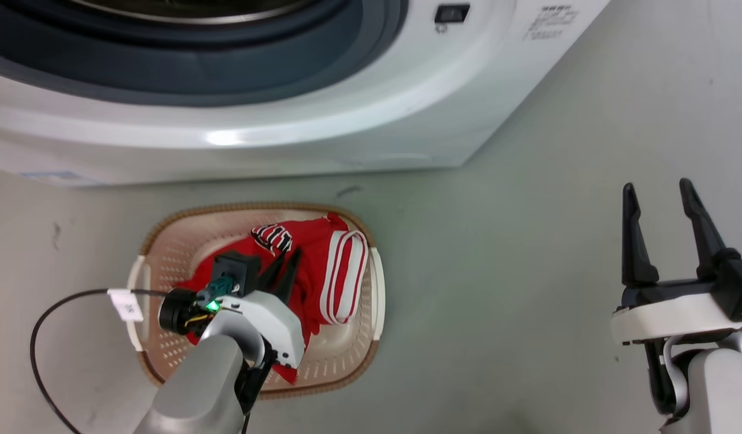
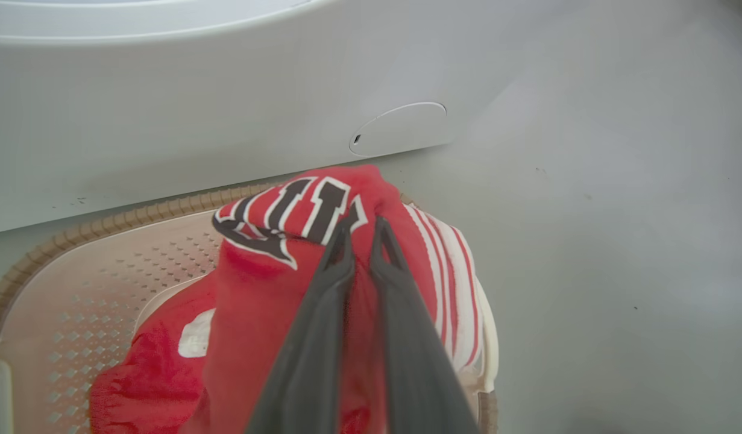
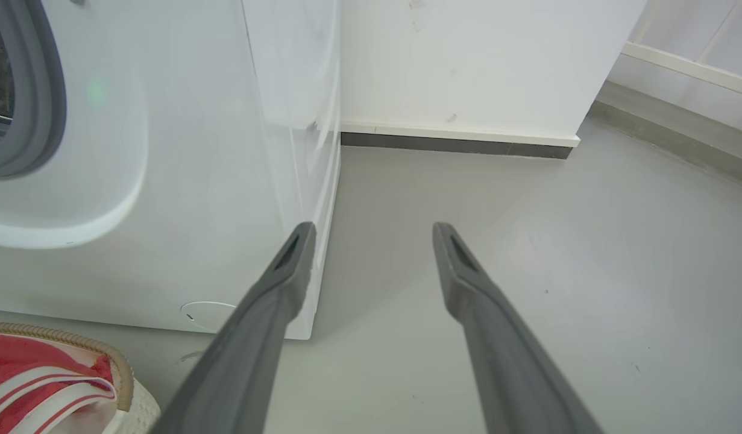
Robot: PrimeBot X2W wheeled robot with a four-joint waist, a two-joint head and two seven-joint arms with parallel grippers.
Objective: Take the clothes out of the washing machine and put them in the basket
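Left gripper (image 2: 363,226) is pinching the clothes (image 2: 256,289) inside the basket (image 2: 105,221). Retracting unreleased is risking dragging them out. Right gripper (image 1: 658,188) is idling open.

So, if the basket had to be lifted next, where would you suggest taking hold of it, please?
Probably by the pale side handle of the basket, coming from above on the robot's right: it stands bare beside the clothes, and the open right gripper is free on that side.

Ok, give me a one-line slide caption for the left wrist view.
The left gripper pinches red clothes in the basket beside the washing machine.
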